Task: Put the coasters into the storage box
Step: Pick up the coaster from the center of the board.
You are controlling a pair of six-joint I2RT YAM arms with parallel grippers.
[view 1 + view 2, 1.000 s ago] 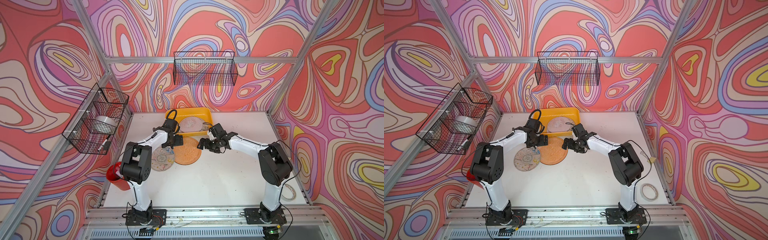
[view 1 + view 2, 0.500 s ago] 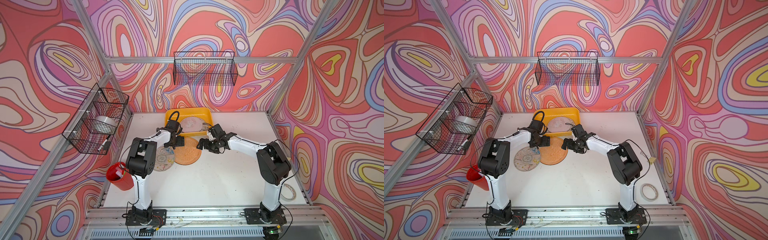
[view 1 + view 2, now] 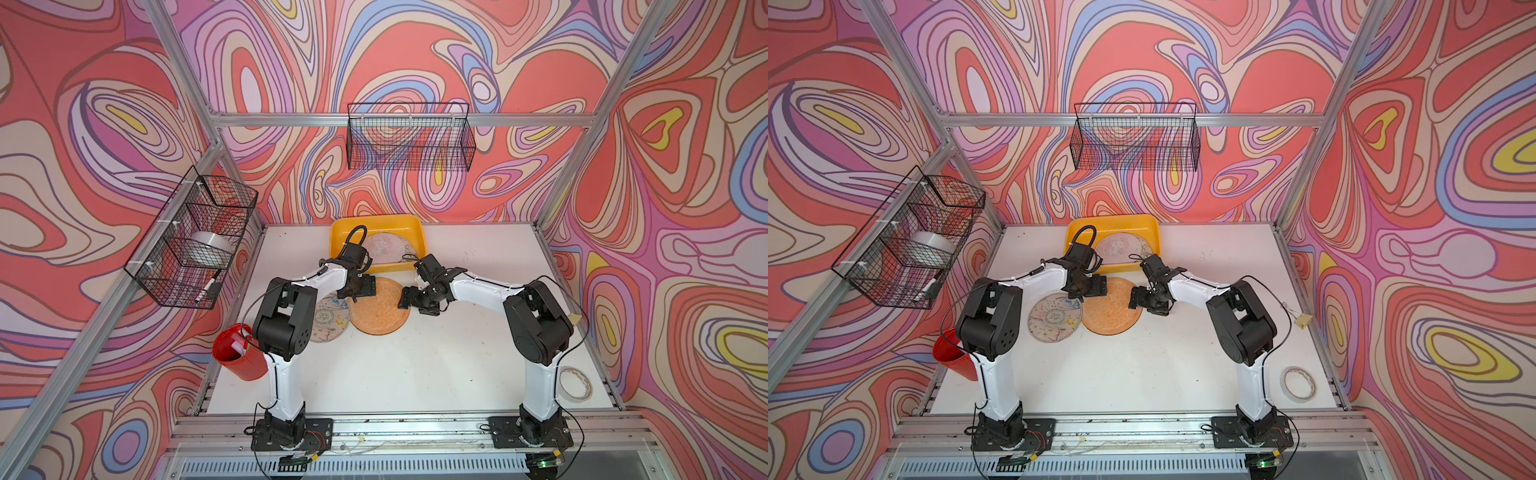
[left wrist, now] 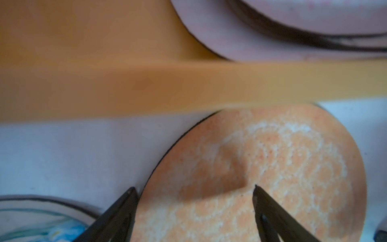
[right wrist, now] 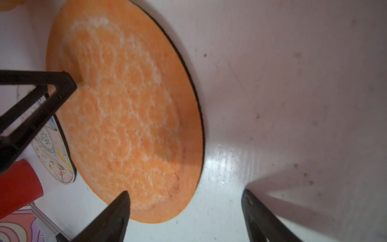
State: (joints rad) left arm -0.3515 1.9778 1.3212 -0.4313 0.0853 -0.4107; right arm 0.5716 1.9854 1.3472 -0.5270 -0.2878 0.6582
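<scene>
- Jaws of the left gripper (image 4: 194, 188) stand apart and hold nothing. One fingertip is down beside the left rim of the plain, textured orange round coaster (image 4: 272, 167), over the white table (image 4: 62, 146); its partner is at the disc's face (shadow and tip meet).
- Jaws of the right gripper (image 5: 184, 192) are also spread and empty, with one fingertip over the orange coaster's right edge and one over bare table.
- In both top views the orange coaster lies flat mid-table, just nearer than the shallow yellow-orange plastic storage box (image 3: 374, 220), which sits at the far edge.
- A cream round coaster with a blue and yellow print (image 3: 328, 318) lies just left of the orange one, edges meeting (whether they overlap is unclear).
- Inside the box lies a pale pink printed coaster (image 3: 386, 247), overlapped by at least one more disc.
- A red cylindrical pot (image 3: 239, 357) stands near left, and a ring of tape (image 3: 575, 384) lies near right.
</scene>
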